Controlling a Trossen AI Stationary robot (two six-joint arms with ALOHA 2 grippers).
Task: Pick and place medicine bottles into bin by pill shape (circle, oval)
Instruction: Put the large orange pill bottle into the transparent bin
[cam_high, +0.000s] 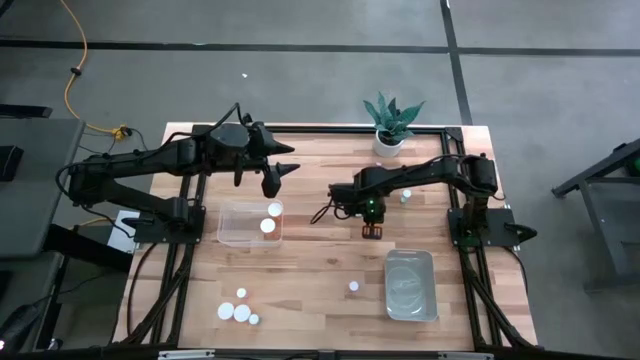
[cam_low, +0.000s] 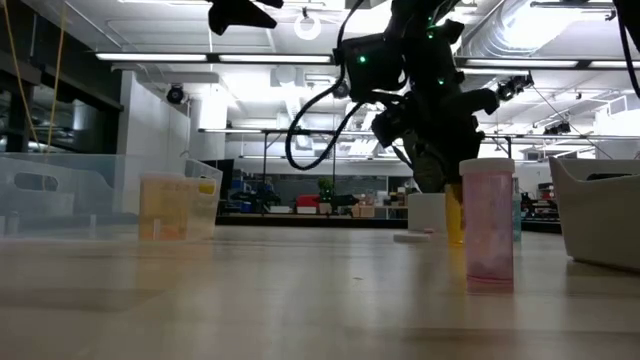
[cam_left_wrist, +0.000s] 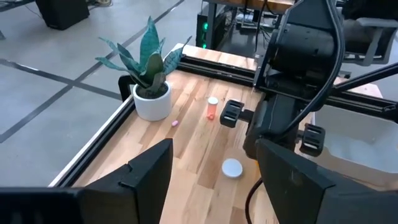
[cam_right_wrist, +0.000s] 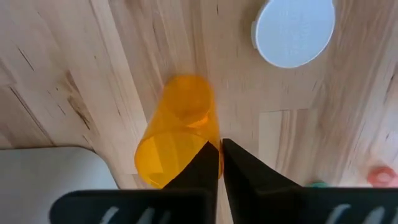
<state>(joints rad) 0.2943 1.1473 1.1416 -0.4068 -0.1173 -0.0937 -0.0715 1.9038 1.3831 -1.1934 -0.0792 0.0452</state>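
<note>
Right gripper (cam_right_wrist: 219, 163) is clenched, fingertips pinching the rim of an uncapped orange bottle (cam_right_wrist: 177, 127). White cap (cam_right_wrist: 292, 31) lies near the bottle.

The right end effector (cam_high: 372, 229) hangs low over the middle of the counter (cam_high: 320, 270), blocking the way between the grey bin (cam_high: 250, 223) and the potted plant (cam_high: 390, 125). An open orange bottle (cam_right_wrist: 177, 134) and a loose white cap (cam_right_wrist: 293, 31) sit directly under it. The front centre of the counter lies bare, save one capped bottle (cam_high: 353, 286).
</note>
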